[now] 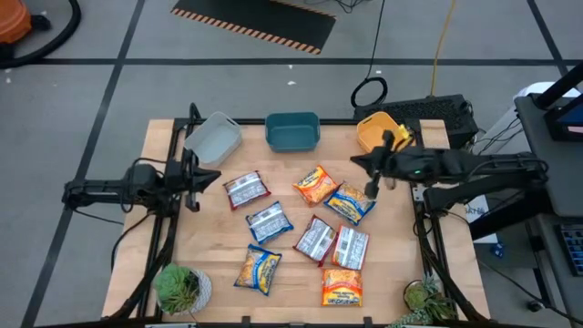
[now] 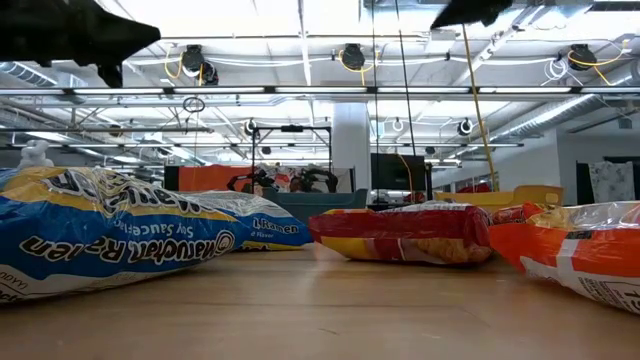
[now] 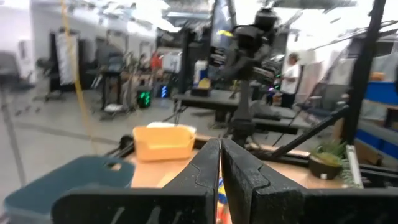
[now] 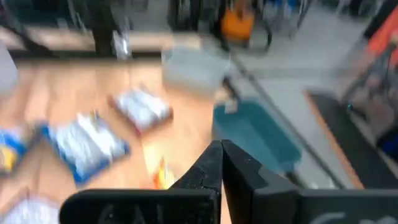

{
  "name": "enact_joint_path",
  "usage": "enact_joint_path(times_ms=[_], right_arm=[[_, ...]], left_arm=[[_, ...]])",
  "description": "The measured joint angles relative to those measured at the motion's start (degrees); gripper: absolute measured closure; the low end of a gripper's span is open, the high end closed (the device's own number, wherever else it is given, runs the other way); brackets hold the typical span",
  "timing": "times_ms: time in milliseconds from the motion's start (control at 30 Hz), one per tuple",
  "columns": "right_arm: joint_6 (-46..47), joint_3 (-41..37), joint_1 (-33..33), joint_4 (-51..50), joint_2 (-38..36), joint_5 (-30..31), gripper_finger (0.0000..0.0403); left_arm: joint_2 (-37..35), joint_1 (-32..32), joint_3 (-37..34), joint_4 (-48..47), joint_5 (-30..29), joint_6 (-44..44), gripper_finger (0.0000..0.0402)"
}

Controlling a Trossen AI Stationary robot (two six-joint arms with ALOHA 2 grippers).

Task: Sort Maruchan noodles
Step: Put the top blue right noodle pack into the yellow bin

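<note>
Right gripper (image 1: 372,189), fingers together and empty, hovers at three o'clock above overlapping Maruchan packets (image 1: 349,202); descending closed would shove them. Left gripper (image 1: 193,182) is also closed.

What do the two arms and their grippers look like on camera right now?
Both arms are dark, near-black, jointed links. The left gripper and right gripper each end in two flat, tapered black fingers on a broad black crossbar. Loose black cables are discernible.

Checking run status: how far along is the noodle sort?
Nothing sorted yet: all eight packets lie on the table, while the grey, teal and yellow tubs hold none. Both grippers are shut and empty, the left at the table's left edge, the right above the yellow-blue packet.
</note>
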Motion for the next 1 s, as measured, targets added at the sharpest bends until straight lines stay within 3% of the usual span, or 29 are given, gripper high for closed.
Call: enact_joint_path(times_ms=[367, 667, 1000], right_arm=[[19.9, 0.0, 0.0, -21.8, 7.3, 0.1, 0.0357], [24.7, -2.3, 2.2, -24.6, 11.3, -4.8, 0.0301], [34.5, -7.7, 4.9, -26.8, 11.6, -6.2, 0.0303]], left_arm=[[13.8, 0.0, 5.9, -0.8, -3.1, -4.6, 0.0378], [24.3, 0.0, 10.3, 0.4, -2.1, -2.5, 0.0378], [28.9, 0.0, 12.7, 1.2, -2.0, 1.1, 0.0378]])
